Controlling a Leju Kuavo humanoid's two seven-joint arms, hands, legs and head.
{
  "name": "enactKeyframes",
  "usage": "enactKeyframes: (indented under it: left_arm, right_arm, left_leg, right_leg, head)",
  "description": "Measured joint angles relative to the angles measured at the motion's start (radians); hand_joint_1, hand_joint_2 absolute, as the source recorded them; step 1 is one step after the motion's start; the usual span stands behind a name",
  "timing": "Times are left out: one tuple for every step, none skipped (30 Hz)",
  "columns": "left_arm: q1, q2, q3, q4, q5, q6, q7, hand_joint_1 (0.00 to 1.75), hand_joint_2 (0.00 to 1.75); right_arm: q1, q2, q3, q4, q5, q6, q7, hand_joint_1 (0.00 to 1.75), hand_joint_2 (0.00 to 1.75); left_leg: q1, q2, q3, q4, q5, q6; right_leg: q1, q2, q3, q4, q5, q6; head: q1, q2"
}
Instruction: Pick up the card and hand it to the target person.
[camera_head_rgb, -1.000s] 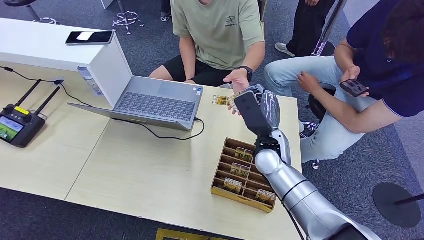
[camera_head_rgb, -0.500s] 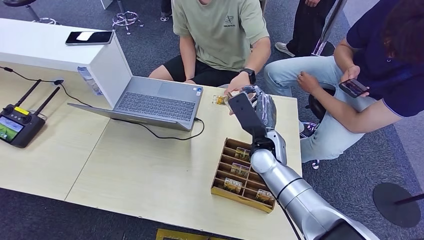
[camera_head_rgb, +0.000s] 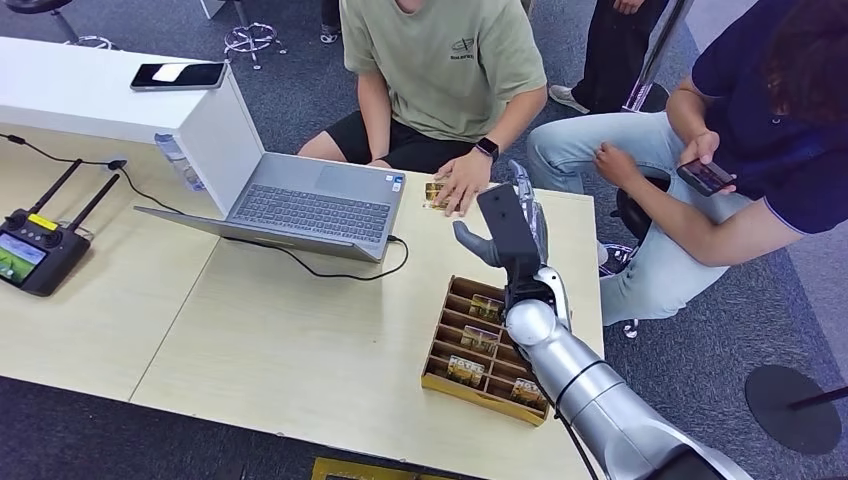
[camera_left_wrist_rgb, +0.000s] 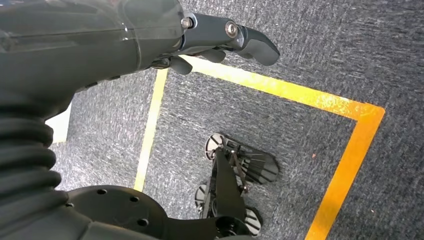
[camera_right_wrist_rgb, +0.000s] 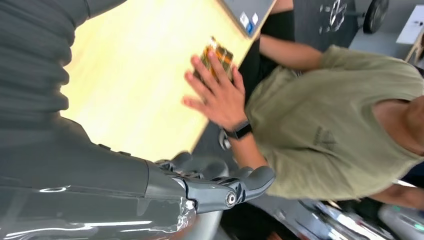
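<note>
Right arm is reaching forward, right hand (camera_head_rgb: 510, 225) raised, fingers (camera_right_wrist_rgb: 250, 180) apart, holding nothing. Left hand (camera_left_wrist_rgb: 220, 42) is hanging low, fingers loosely curled, holding nothing.

table (camera_head_rgb: 300, 330): smooth, pale wood
tray (camera_head_rgb: 436, 368): brown cardboard
arm (camera_head_rgb: 590, 395): shiny silver metal
floor (camera_left_wrist_rgb: 300, 45): rough grey carpet
shirt (camera_head_rgb: 440, 60): soft green cloth
</note>
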Motion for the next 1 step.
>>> enactKeyframes:
  left_arm:
    - [0.002, 0.000, 0.003, 0.000, 0.003, -0.001, -0.002, 0.00, 0.00]
  right_arm:
    - [0.010, -0.017, -0.009, -0.030, -0.031, 0.011, -0.003, 0.00, 1.75]
  left_leg:
    - [0.000, 0.000, 0.000, 0.000, 0.000, 0.000]
  right_leg:
    - [0.000, 0.000, 0.000, 0.000, 0.000, 0.000]
  head:
    - [0.000, 0.000]
